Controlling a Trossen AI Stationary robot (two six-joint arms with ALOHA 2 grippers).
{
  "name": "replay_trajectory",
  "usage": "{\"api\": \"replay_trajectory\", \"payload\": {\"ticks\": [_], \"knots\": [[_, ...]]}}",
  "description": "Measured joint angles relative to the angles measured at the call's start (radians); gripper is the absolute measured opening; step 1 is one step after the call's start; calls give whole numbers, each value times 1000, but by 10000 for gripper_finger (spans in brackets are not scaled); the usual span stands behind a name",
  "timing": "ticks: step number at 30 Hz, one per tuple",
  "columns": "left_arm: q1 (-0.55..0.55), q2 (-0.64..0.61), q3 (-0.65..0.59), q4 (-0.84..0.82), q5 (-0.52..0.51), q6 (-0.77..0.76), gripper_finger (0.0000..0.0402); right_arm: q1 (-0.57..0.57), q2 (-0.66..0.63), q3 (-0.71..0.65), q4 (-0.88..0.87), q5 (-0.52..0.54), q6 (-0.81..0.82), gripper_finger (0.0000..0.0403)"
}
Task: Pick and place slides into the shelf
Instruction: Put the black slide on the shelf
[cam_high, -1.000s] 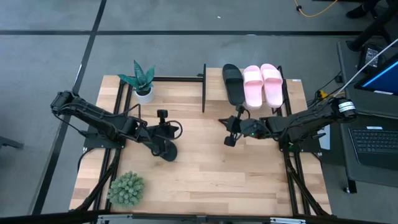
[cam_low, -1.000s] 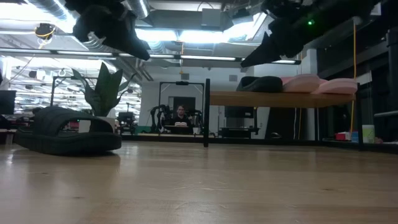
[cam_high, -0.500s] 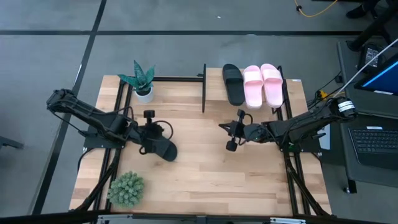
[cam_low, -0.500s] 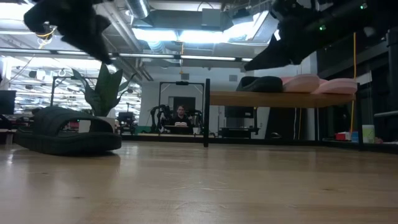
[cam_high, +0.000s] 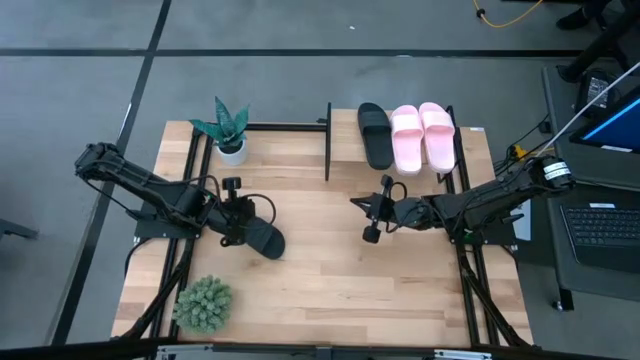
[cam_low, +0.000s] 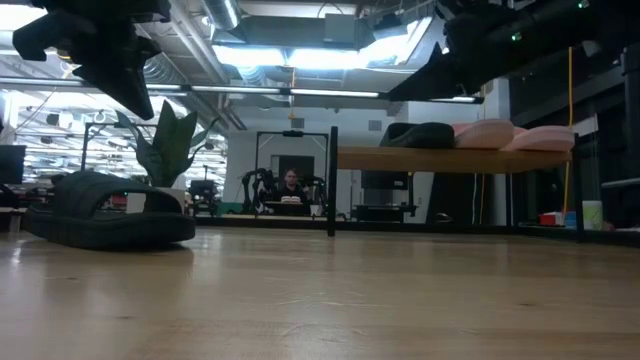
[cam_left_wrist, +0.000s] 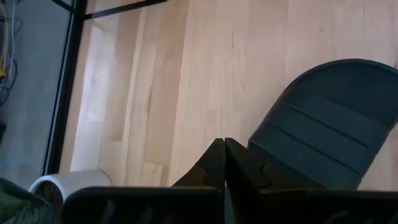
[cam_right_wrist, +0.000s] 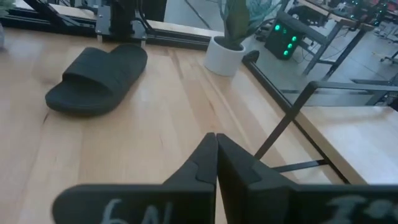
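One black slide (cam_high: 262, 238) lies sole-down on the tabletop, left of centre; it also shows in the low view as the black slide (cam_low: 110, 210) and in the right wrist view as the black slide (cam_right_wrist: 96, 78). The shelf (cam_high: 345, 135) at the far right carries the other black slide (cam_high: 375, 135) and the pale pink pair (cam_high: 422, 136). My left gripper (cam_high: 243, 212) hangs shut above the table, just left of the lying slide (cam_left_wrist: 323, 124). My right gripper (cam_high: 362, 207) hovers shut in mid-table, near the shelf's front.
A white pot with a spiky plant (cam_high: 229, 130) stands at the far left, and a round green bush (cam_high: 203, 304) sits at the near left corner. The shelf's black posts (cam_high: 328, 140) rise left of the shelved slides. Bare wood (cam_high: 340, 280) spreads across the near middle.
My left gripper has moved from above the lying black slide toward the table's left edge and now hangs beside it. The slide has stayed where it was.
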Motion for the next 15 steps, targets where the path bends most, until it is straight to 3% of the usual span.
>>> {"api": "replay_trajectory", "payload": {"ticks": [8, 15], "knots": [[0, 0, 0, 1, 27, -12, 5, 0, 0, 0, 0, 0, 3, 9], [0, 0, 0, 0, 27, 5, 47, 0, 0, 0, 1, 0, 1, 9]]}}
